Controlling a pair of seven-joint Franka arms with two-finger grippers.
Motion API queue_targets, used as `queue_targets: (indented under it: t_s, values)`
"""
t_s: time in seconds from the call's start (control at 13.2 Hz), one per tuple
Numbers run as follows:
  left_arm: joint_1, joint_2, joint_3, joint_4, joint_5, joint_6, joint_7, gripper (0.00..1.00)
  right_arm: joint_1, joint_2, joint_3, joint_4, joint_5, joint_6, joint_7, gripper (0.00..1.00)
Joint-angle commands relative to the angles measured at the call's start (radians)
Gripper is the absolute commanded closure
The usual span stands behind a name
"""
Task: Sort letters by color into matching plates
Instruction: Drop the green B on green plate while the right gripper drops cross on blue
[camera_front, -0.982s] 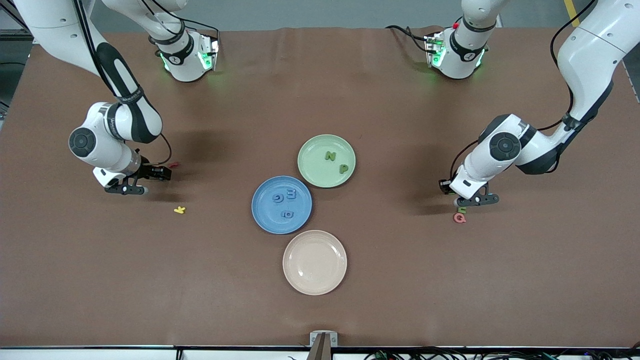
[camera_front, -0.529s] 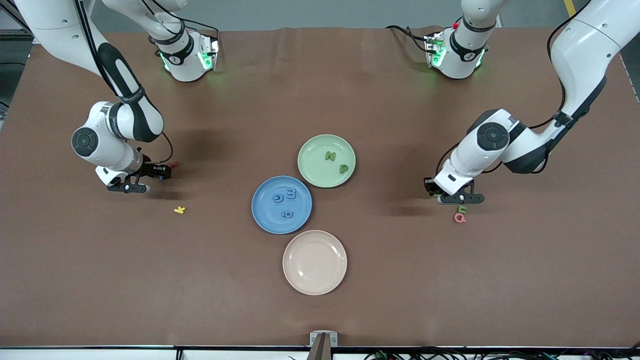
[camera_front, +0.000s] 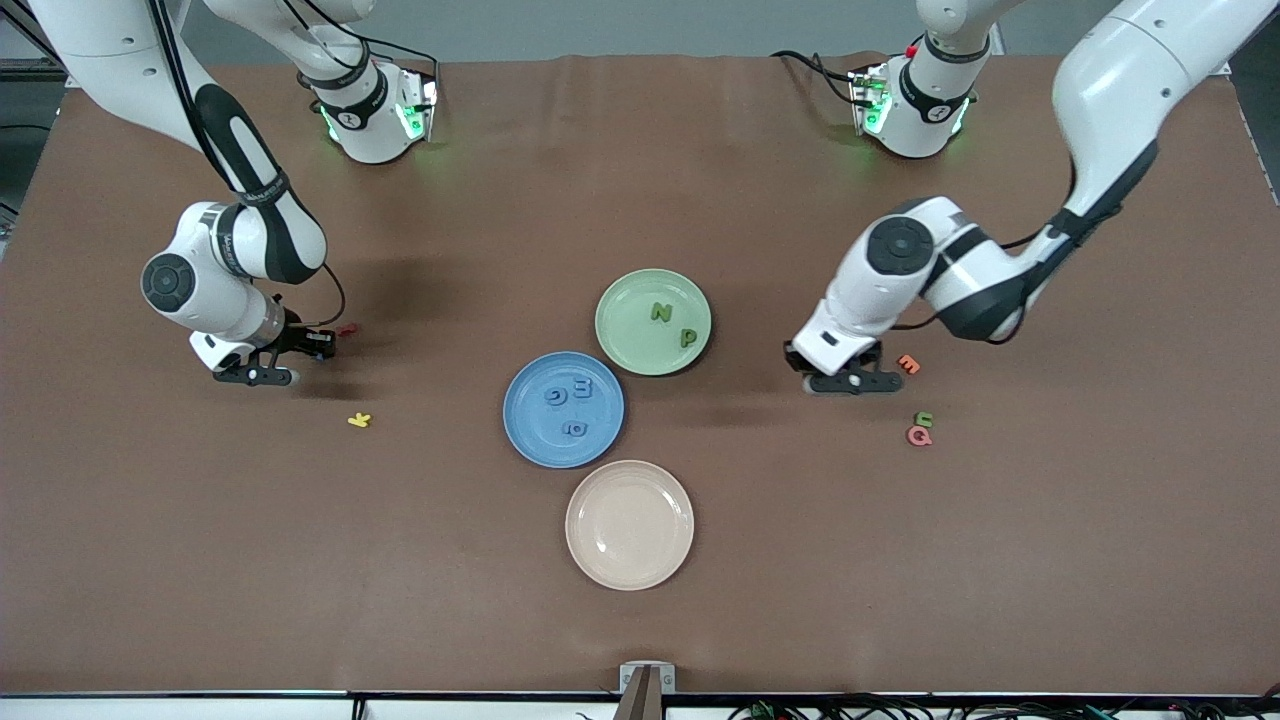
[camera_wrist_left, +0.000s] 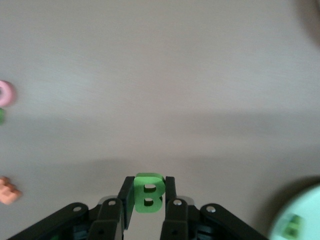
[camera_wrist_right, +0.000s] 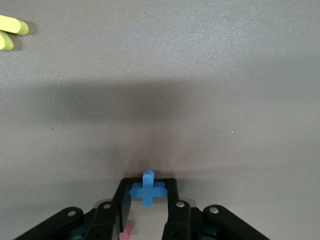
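My left gripper (camera_front: 845, 383) is shut on a green letter B (camera_wrist_left: 148, 192), raised over the table between the green plate (camera_front: 630, 305) and an orange letter. That plate carries green letters N (camera_front: 660, 312) and P (camera_front: 687, 338). The blue plate (camera_front: 540, 432) holds three blue letters (camera_front: 572, 405). My right gripper (camera_front: 255, 377) sits low at the right arm's end of the table. Its fingers press both sides of a blue cross-shaped letter (camera_wrist_right: 148, 188). Another green letter (camera_front: 924, 419) lies on the table toward the left arm's end.
A cream-beige plate (camera_front: 629, 524) lies nearer the front camera than the blue plate. An orange letter (camera_front: 908, 364) and a pink Q (camera_front: 919, 436) flank the loose green letter. A yellow K (camera_front: 359, 420) and a red letter (camera_front: 348, 328) lie near my right gripper.
My left arm has carried the green B from beside the pink Q toward the green plate. My right gripper's fingers have closed on the blue letter.
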Motion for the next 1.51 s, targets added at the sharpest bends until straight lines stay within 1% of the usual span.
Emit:
queue_targets:
  t_s: [0.0, 0.23, 0.38, 0.45, 0.53, 0.6, 0.76, 0.83, 1.06, 1.13, 1.21, 1.28, 1.43]
  values:
    - [-0.112, -0.007, 0.004, 0.046, -0.025, -0.049, -0.09, 1.0, -0.016, -0.002, 0.018, -0.015, -0.009, 0.019, 0.011, 0.73]
    - [-0.233, 0.002, 0.019, 0.07, -0.023, -0.049, -0.236, 1.0, -0.006, -0.02, 0.022, 0.0, -0.009, -0.004, 0.019, 0.75]
    - [-0.296, 0.005, 0.023, 0.07, -0.023, -0.049, -0.299, 1.0, 0.042, -0.031, 0.022, 0.058, -0.009, -0.045, 0.062, 0.75]
    - [-0.32, 0.02, 0.029, 0.069, -0.023, -0.049, -0.319, 1.0, 0.066, -0.031, 0.022, 0.104, -0.009, -0.087, 0.094, 0.75]
    - [-0.34, 0.036, 0.038, 0.07, -0.022, -0.048, -0.321, 1.0, 0.091, -0.03, 0.024, 0.162, -0.009, -0.155, 0.117, 0.75]
    - [-0.362, 0.047, 0.05, 0.072, -0.017, -0.037, -0.321, 1.0, 0.123, -0.021, 0.024, 0.237, -0.008, -0.243, 0.149, 0.75]
    - [-0.428, 0.053, 0.096, 0.072, -0.013, -0.034, -0.321, 0.99, 0.215, -0.002, 0.024, 0.397, 0.0, -0.407, 0.244, 0.75]
    - [-0.458, 0.056, 0.125, 0.076, -0.017, -0.028, -0.321, 0.96, 0.261, 0.024, 0.024, 0.461, 0.0, -0.443, 0.302, 0.75]
    - [-0.555, 0.097, 0.186, 0.138, -0.023, -0.017, -0.324, 0.87, 0.408, 0.123, 0.024, 0.604, 0.003, -0.449, 0.503, 0.75]
    - [-0.575, 0.106, 0.206, 0.156, -0.025, -0.017, -0.324, 0.81, 0.448, 0.159, 0.024, 0.652, 0.004, -0.444, 0.563, 0.75]
    - [-0.578, 0.114, 0.211, 0.165, -0.025, -0.017, -0.321, 0.69, 0.48, 0.2, 0.024, 0.702, 0.01, -0.441, 0.611, 0.75]
    - [-0.574, 0.119, 0.214, 0.167, -0.025, -0.015, -0.313, 0.53, 0.505, 0.244, 0.024, 0.764, 0.041, -0.441, 0.646, 0.75]
    - [-0.571, 0.119, 0.233, 0.178, -0.025, -0.015, -0.319, 0.03, 0.553, 0.329, 0.024, 0.856, 0.107, -0.438, 0.682, 0.75]
